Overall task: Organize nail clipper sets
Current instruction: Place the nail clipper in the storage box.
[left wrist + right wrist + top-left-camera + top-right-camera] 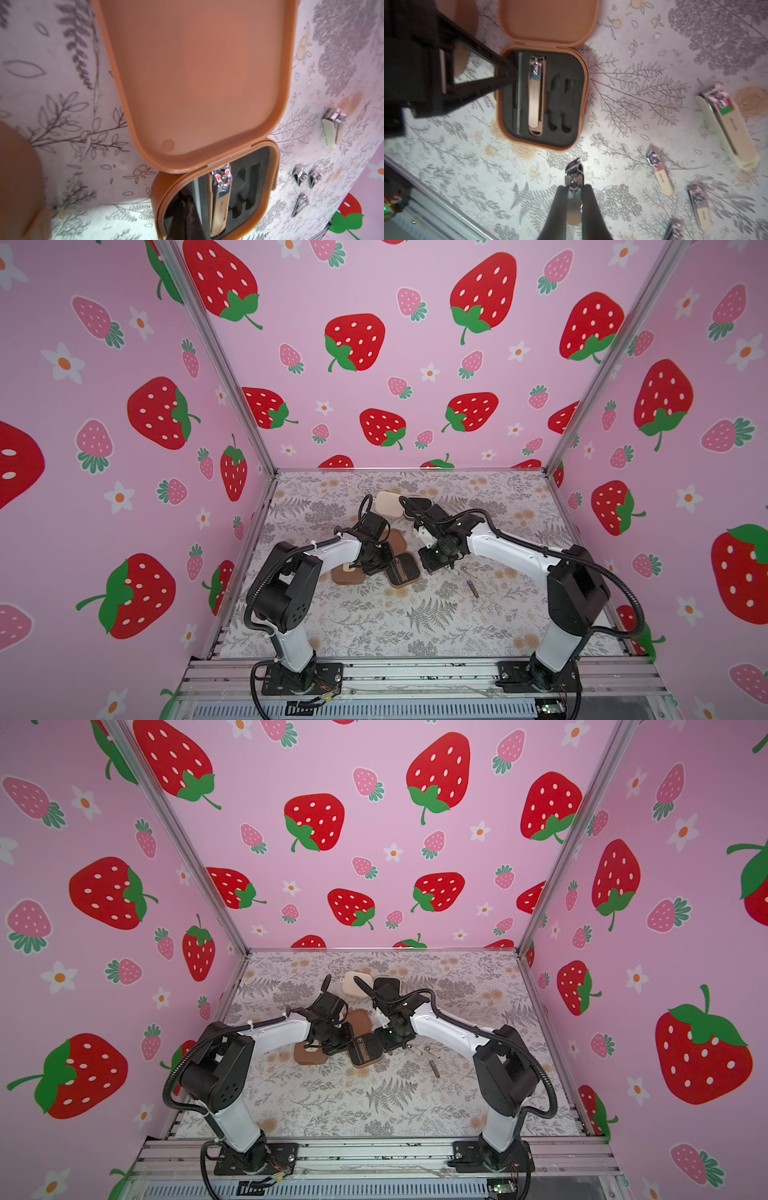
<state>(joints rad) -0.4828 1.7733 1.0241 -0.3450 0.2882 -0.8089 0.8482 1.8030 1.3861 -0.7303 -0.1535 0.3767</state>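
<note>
An open brown case [562, 143] lies on the mat with its lid [197, 72] folded back. Its black insert holds one large clipper [535, 93] and a grey file. My left gripper [510, 72] is shut, and its tips rest on the insert's edge beside the file. My right gripper [574, 190] hangs just off the case's right side, above the mat, shut on a small nail clipper [573, 172]. In both top views the two grippers [376, 562] [442, 566] flank this case [409, 572]. A closed brown case [347, 574] lies to its left. A cream case [388, 504] lies open farther back.
Loose clippers lie on the floral mat right of the open case: a large one [729, 128] and small ones [660, 172] [698, 205]. In a top view two tools [473, 588] show by the right arm. Pink strawberry walls enclose the mat; a metal rail runs along the front.
</note>
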